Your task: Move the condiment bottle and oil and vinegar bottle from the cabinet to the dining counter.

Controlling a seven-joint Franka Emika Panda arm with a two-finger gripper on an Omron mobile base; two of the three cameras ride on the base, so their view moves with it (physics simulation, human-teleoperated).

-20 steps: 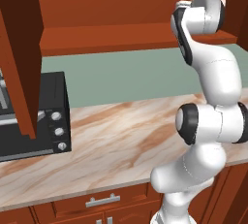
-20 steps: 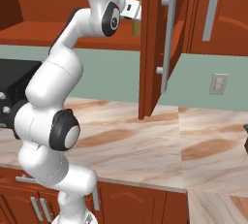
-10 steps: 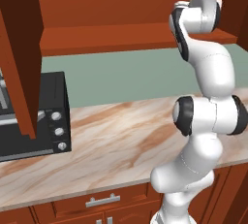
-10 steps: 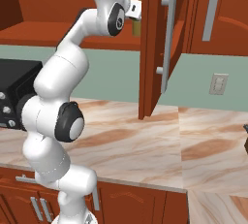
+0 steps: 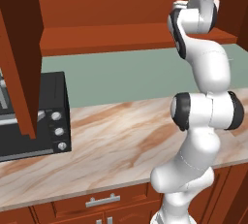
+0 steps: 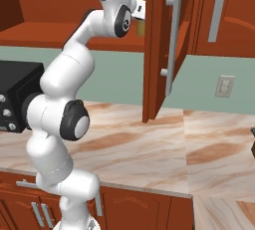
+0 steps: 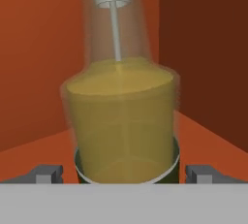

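Note:
The oil and vinegar bottle (image 7: 121, 121), olive-yellow with a narrow neck and a thin pale spout, stands upright on the cabinet shelf (image 7: 34, 145). It sits close in front of the hand camera. My gripper (image 7: 125, 174) is open, with one fingertip (image 7: 46, 173) on each side of the bottle's base and neither touching it. In the right base view my hand reaches into the cabinet (image 6: 159, 50) behind its open door, and a sliver of the oil and vinegar bottle (image 6: 141, 28) shows beside it. The condiment bottle is hidden.
The open cabinet door with its silver bar handle (image 6: 172, 35) stands just right of my hand. Another open door (image 5: 19, 53) hangs at the left. A black toaster oven (image 5: 34, 116) sits on the marble counter (image 5: 116, 140) below. A wall outlet (image 6: 225, 85) is on the backsplash.
The arm has stretched a little further toward the cabinet, its elbow rising. The jaws have stayed open.

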